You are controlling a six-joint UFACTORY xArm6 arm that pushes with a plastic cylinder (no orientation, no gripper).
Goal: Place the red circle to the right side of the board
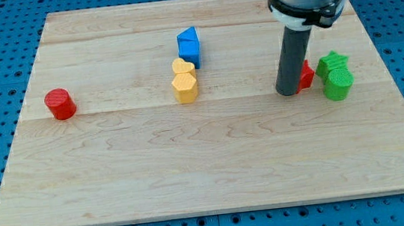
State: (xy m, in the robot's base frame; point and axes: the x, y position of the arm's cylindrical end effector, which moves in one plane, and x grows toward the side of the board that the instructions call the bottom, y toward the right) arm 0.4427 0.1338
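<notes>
The red circle (60, 104) is a short red cylinder near the left edge of the wooden board (207, 165). My tip (288, 92) is far to its right, on the board's right part. The tip stands just left of a second red block (305, 74), which it partly hides, so that block's shape cannot be made out. It touches or nearly touches that block.
A green star-shaped block (331, 62) and a green cylinder (338, 83) sit together right of the hidden red block. Two yellow blocks (183, 79) stand mid-board with two blue blocks (189, 46) just above them. Blue pegboard surrounds the board.
</notes>
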